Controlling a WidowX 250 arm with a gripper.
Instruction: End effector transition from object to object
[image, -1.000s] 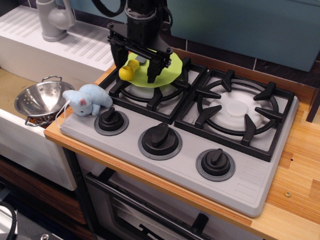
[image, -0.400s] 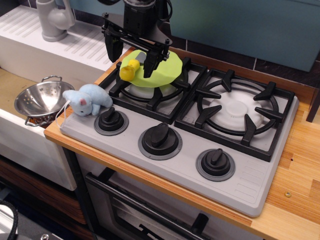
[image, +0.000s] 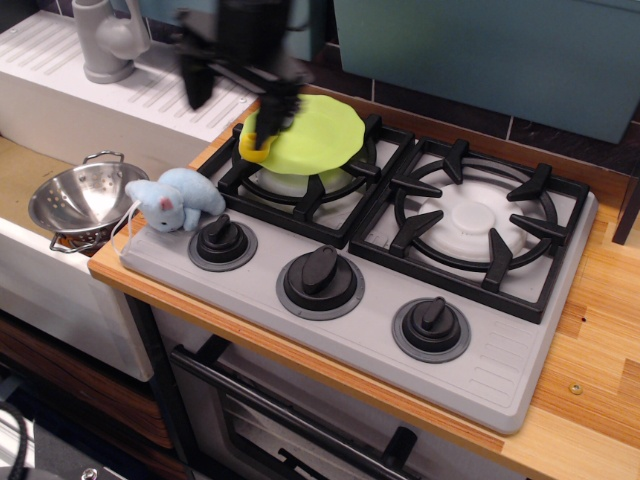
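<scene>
My black gripper (image: 237, 98) is blurred by motion at the top left, above the back left corner of the stove. Its two thin fingers (image: 195, 88) stand wide apart with nothing between them, so it is open and empty. It hangs above and left of a lime green disc (image: 310, 135) that lies on the left burner. A small yellow object (image: 254, 150) lies at the disc's left edge, just below the right finger. A light blue plush animal (image: 176, 201) lies on the stove's front left corner, apart from the gripper.
A steel colander (image: 78, 201) sits in the sink at the left. A grey faucet (image: 107, 38) stands at the back left. Three black knobs (image: 321, 278) line the stove's front. The right burner grate (image: 470, 222) and the wooden counter (image: 590, 370) lie to the right.
The gripper has risen off the green disc and moved left and back. The yellow object stays at the disc's edge. The plush animal has not moved.
</scene>
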